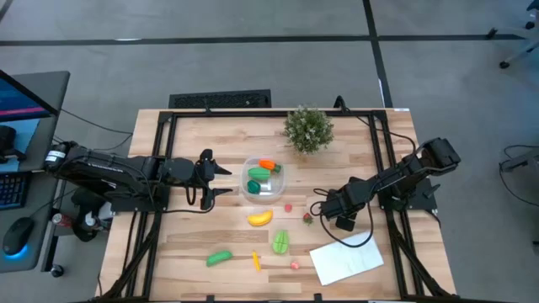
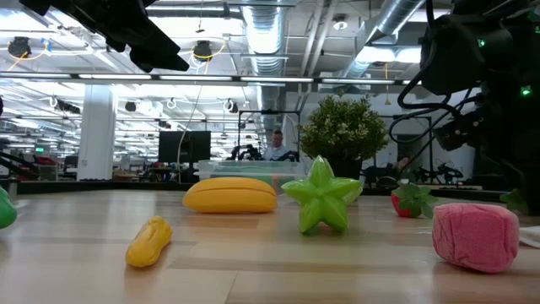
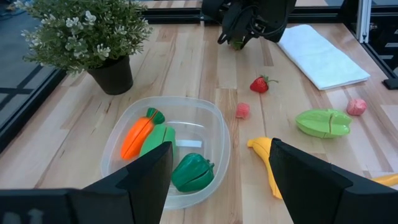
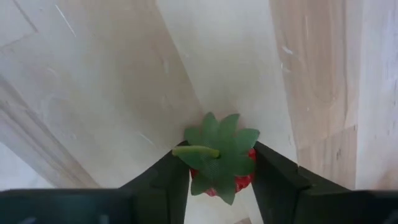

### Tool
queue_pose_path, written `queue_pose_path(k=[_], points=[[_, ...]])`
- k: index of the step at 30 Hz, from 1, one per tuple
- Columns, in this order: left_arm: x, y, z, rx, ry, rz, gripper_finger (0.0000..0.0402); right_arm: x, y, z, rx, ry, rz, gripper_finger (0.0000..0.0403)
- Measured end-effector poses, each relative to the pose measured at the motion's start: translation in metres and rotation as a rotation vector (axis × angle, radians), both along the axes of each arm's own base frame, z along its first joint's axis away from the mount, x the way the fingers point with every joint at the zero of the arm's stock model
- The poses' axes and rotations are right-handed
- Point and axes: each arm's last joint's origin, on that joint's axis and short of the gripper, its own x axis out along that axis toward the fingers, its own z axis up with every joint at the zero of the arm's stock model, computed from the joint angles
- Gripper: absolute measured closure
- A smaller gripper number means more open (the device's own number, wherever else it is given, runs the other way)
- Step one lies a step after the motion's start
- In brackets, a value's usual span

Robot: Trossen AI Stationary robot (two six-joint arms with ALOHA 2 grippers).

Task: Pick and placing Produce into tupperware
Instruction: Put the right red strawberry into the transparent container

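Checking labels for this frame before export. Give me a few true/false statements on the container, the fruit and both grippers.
1. The clear container holds a carrot. True.
2. The right gripper has a banana between its fingers. False: a strawberry sits between them; the banana lies on the table.
3. The left gripper is open beside the container. True.
4. The potted plant stands inside the container. False: it stands on the table behind it.
5. The white sheet lies under the container. False: it lies apart, near the right arm.
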Motion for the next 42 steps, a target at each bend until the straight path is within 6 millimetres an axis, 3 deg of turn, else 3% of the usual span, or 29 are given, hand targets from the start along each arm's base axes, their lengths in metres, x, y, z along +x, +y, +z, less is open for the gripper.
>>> queue_pose_path(k=[8,16,24,32,42], points=[[0.0000,-0.0001,0.0000,-0.004,0.000,0.001,0.0145,0.0000,0.0000,-0.0002,0.000,0.000,-0.001,0.0249],[0.0000,0.0000,0.0000,-0.005,0.000,0.001,0.0145,0.0000,0.0000,-0.0002,-0.001,-0.001,-0.007,0.0271],[0.0000,-0.0001,0.0000,-0.006,0.000,-0.001,0.0145,0.0000,0.0000,-0.0004,-0.001,-0.001,-0.009,0.0243],[0.0000,-0.0001,0.0000,-0.006,0.000,-0.001,0.0145,0.0000,0.0000,-0.0004,-0.001,-0.001,-0.010,0.0263],[0.0000,-0.0001,0.0000,-0.005,0.000,-0.001,0.0145,-0.0001,0.0000,-0.0005,-0.001,-0.001,-0.009,0.0232]])
